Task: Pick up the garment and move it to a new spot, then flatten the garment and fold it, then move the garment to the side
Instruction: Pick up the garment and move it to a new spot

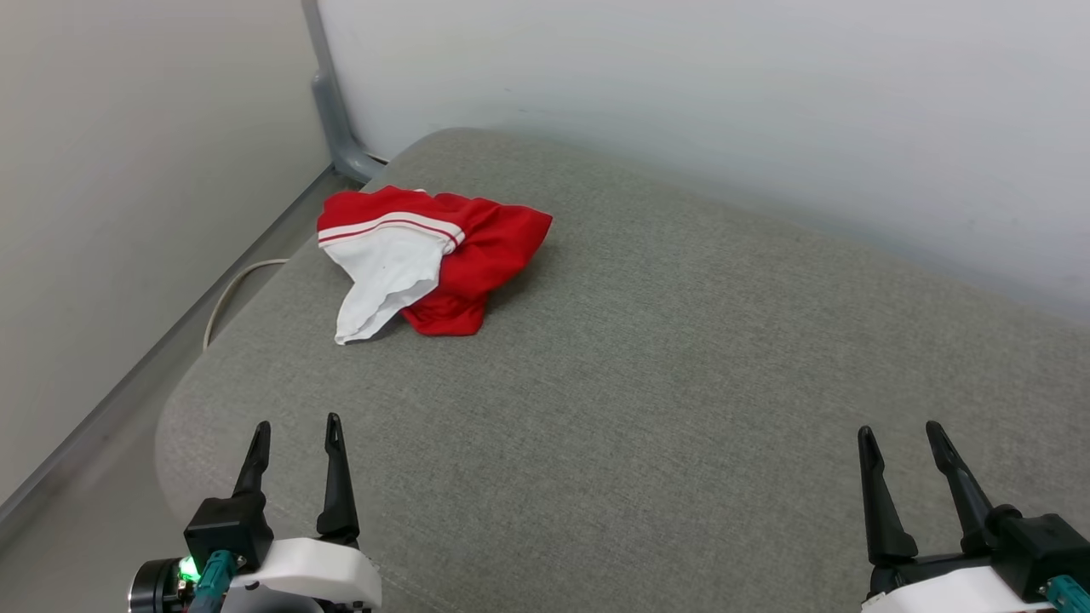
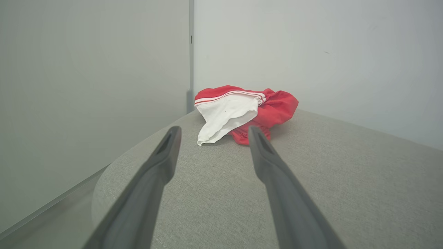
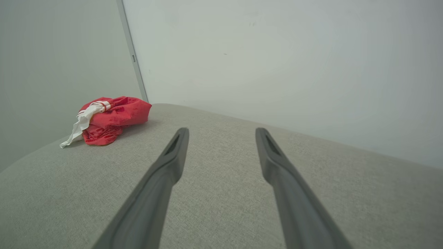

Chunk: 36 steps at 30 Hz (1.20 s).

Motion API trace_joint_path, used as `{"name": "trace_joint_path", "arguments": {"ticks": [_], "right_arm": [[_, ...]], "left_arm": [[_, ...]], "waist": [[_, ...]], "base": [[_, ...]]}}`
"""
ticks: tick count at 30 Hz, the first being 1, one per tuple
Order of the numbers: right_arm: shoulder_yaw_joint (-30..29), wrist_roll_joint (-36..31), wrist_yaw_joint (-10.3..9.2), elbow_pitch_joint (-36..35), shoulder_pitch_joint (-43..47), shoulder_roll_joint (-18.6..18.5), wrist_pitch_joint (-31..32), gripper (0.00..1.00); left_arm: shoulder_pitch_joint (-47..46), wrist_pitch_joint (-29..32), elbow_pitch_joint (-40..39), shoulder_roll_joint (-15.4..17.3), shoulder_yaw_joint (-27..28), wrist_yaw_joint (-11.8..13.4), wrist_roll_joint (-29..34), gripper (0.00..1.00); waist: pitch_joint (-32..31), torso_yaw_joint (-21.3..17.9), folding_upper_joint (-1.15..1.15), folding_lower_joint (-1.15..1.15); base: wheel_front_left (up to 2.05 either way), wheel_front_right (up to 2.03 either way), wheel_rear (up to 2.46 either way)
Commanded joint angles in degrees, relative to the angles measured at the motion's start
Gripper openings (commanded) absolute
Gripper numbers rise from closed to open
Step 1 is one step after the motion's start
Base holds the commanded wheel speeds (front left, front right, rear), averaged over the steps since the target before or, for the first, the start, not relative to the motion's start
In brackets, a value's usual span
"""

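The garment (image 1: 460, 255) lies crumpled on the grey cushion (image 1: 681, 383) at 10 o'clock in the head view, near the cushion's far left corner, with a white sleeve draped over the red fabric. The left claw (image 1: 298, 423) at 7 o'clock and the right claw (image 1: 900, 427) at 5 o'clock are both released and empty, well apart from the garment.
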Motion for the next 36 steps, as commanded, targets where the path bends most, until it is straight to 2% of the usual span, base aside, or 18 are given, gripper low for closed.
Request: {"name": "trace_joint_path", "arguments": {"ticks": [1,9,14,17,23,29,34,36], "right_arm": [[0.1,0.0,-0.04,0.0,-0.4,0.1,-0.1,1.0],[0.7,0.1,-0.04,0.0,-0.6,0.1,-0.1,1.0],[1.0,-0.1,-0.04,-0.1,-1.0,0.1,-0.1,1.0],[1.0,-0.7,-0.04,-0.3,-1.5,0.1,-0.1,1.0],[1.3,-2.0,-0.04,-1.0,-3.2,0.1,-0.1,1.0],[0.9,-4.0,-0.04,-2.6,-5.6,0.1,-0.1,1.0],[0.9,-5.5,-0.04,-4.1,-7.6,0.1,-0.1,1.0],[0.7,-6.1,-0.05,-4.5,-8.4,0.1,-0.1,1.0]], "left_arm": [[0.3,-0.2,0.0,-0.1,0.1,0.0,-0.2,1.0],[0.5,-0.2,0.2,-0.1,0.8,0.1,-0.6,1.0],[-0.4,-0.2,0.1,0.0,1.9,0.9,-1.6,1.0],[-1.9,-0.2,0.1,-0.1,2.8,0.5,-1.9,1.0],[-7.5,-0.2,-0.1,0.4,7.4,-2.2,-1.2,1.0],[-17.5,-0.2,1.0,2.7,12.6,-5.6,-2.0,1.0],[-26.8,-0.2,3.6,5.5,15.0,-8.0,-2.7,1.0],[-30.4,-0.2,4.9,7.6,14.8,-8.6,-1.8,1.0]], "waist": [[0.1,0.7,0.0,0.0],[0.2,1.2,0.0,0.0],[0.7,0.0,0.0,0.0],[1.5,-1.1,0.0,0.0],[4.3,-4.3,0.0,0.0],[9.3,-7.4,0.0,0.0],[13.5,-9.1,0.0,0.0],[15.0,-9.7,0.0,0.0]], "base": [[0.0,0.0,0.0],[0.0,0.0,0.0],[0.0,0.0,0.0],[0.0,0.0,0.0],[0.0,0.0,0.0],[0.0,0.0,0.0],[0.0,0.0,0.0],[0.0,0.0,0.0]]}}
